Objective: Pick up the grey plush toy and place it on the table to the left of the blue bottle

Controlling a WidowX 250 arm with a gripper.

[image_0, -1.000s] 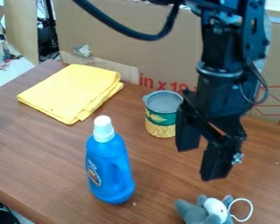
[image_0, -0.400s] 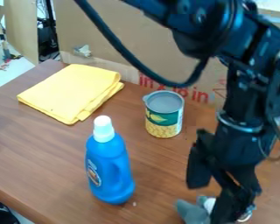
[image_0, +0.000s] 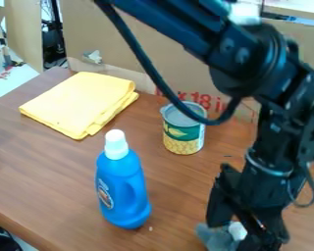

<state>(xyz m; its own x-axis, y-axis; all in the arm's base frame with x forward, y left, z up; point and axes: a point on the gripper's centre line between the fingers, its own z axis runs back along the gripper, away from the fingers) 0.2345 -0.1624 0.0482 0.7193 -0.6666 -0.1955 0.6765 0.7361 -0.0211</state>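
On the counter (image_0: 55, 171), a grey-and-white plush toy (image_0: 215, 239) is seen under and partly btwn the tips of the claw (image_0: 237, 236), which is spread and pointed down, w/ contact not possible to be confirmed.

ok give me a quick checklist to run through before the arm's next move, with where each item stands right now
1. Tool at the grey plush toy: ok, it is down at the toy.
2. Tool's fingers apart: ok, with part of the toy showing between them.
3. Firm hold on the toy: cannot tell.
4. Toy fully in sight: not ok, the tool covers part of it and the picture's bottom edge cuts it off.
5. Blue bottle upright, cap on: ok.
6. Arm's cable free of the can: cannot tell, it crosses in front of the can's top in this view.
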